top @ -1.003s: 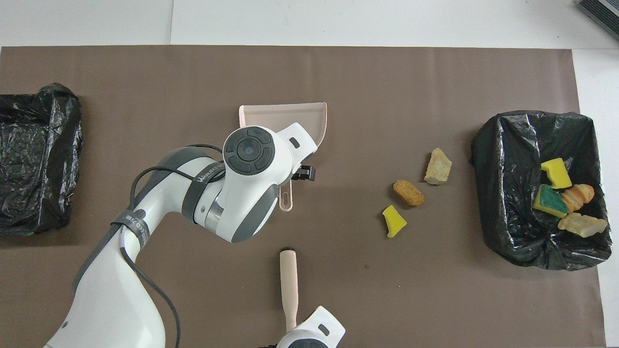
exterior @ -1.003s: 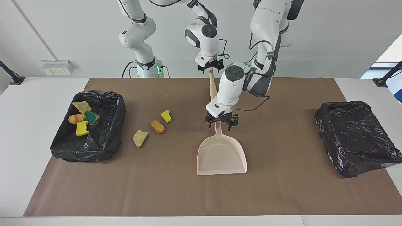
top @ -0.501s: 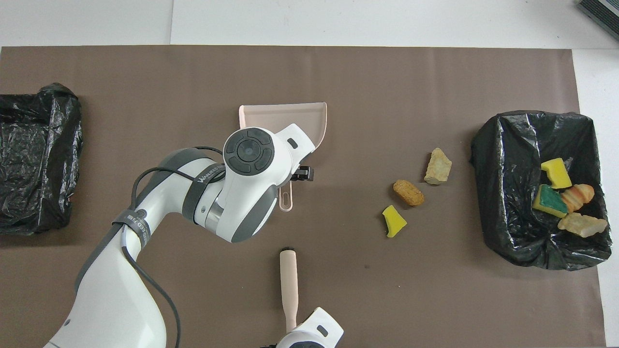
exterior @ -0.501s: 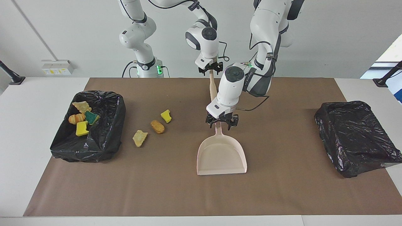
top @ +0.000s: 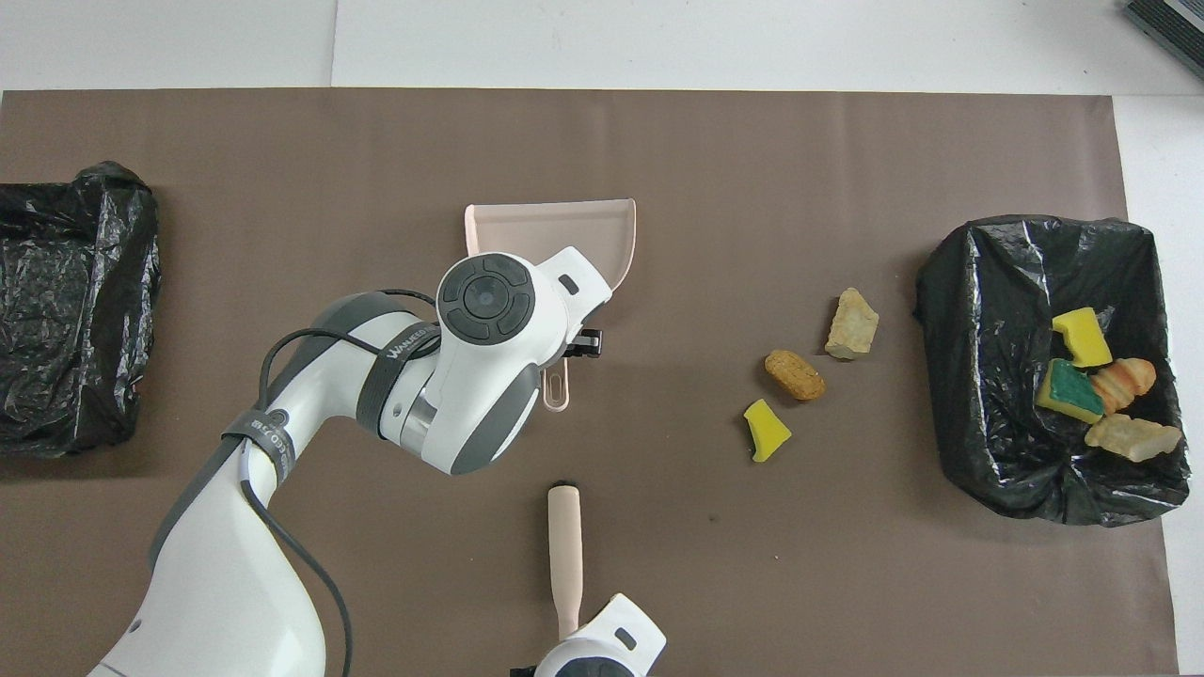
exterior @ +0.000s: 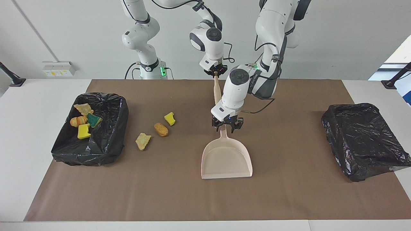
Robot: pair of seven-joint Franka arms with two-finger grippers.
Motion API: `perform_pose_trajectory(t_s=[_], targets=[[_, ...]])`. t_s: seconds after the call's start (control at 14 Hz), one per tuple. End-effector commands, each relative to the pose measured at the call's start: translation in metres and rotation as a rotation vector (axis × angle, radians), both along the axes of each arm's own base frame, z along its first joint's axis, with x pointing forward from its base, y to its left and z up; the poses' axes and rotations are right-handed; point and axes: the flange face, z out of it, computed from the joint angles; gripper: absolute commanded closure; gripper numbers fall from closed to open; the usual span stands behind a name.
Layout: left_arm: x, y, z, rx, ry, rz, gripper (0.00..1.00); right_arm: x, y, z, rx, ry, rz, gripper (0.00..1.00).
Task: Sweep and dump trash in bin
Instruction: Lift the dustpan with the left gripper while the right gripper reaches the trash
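Note:
The beige dustpan (exterior: 226,158) (top: 550,226) lies flat mid-mat, its mouth pointing away from the robots. My left gripper (exterior: 226,125) is down at its handle, open, with a finger on each side. My right gripper (exterior: 215,72) is shut on the top end of the beige brush (exterior: 217,89) (top: 564,550), which slants down toward the mat; its bristles are mostly hidden. Three trash scraps lie on the mat between dustpan and bin: a yellow sponge bit (exterior: 170,118) (top: 767,430), a brown chunk (exterior: 161,129) (top: 795,374) and a tan chunk (exterior: 143,141) (top: 852,323).
A black-lined bin (exterior: 109,141) (top: 978,282) at the right arm's end of the table holds several scraps (exterior: 84,120). A second black-lined bin (exterior: 362,141) (top: 66,301) sits at the left arm's end. A brown mat (exterior: 289,192) covers the table.
My right gripper has closed on the brush handle's end. My left gripper's fingers have drawn in around the dustpan handle. The trash and the dustpan have not moved.

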Motion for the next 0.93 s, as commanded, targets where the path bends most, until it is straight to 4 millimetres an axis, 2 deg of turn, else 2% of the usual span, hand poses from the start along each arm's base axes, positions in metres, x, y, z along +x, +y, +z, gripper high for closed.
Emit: perform_pose_trajectory(t_s=[0.0, 0.14, 0.21, 0.29, 0.43, 0.5, 0.57, 0.64, 0.79, 0.86], targets=[[-0.004, 0.001, 0.001, 0.002, -0.014, 0.005, 0.57, 0.003, -0.001, 0.008, 0.009, -0.002, -0.027, 1.00], [-0.004, 0.002, 0.001, 0.004, -0.014, 0.001, 0.84, 0.004, -0.005, 0.022, 0.009, -0.010, -0.018, 1.00], [-0.004, 0.001, 0.002, 0.004, -0.016, -0.014, 0.94, 0.009, -0.014, 0.032, -0.003, -0.014, -0.014, 1.00], [-0.001, 0.004, 0.006, 0.003, -0.022, -0.040, 1.00, 0.013, -0.023, 0.044, -0.015, -0.025, -0.005, 1.00], [0.005, 0.015, 0.017, 0.011, -0.039, -0.120, 1.00, 0.022, -0.045, 0.068, -0.033, -0.029, 0.004, 1.00], [0.005, 0.022, 0.030, 0.021, -0.036, -0.172, 1.00, 0.027, -0.058, 0.081, -0.038, -0.035, 0.023, 1.00], [0.013, 0.043, 0.037, 0.038, -0.025, -0.215, 1.00, 0.032, -0.072, 0.093, -0.046, -0.039, 0.036, 1.00], [0.016, 0.057, 0.045, 0.051, -0.011, -0.286, 1.00, 0.037, -0.088, 0.102, -0.071, -0.043, 0.058, 1.00], [0.015, 0.068, 0.055, 0.068, 0.013, -0.423, 1.00, 0.041, -0.116, 0.115, -0.138, -0.042, 0.107, 1.00], [0.020, 0.085, 0.061, 0.075, 0.017, -0.466, 1.00, 0.045, -0.128, 0.117, -0.180, -0.047, 0.119, 1.00]])
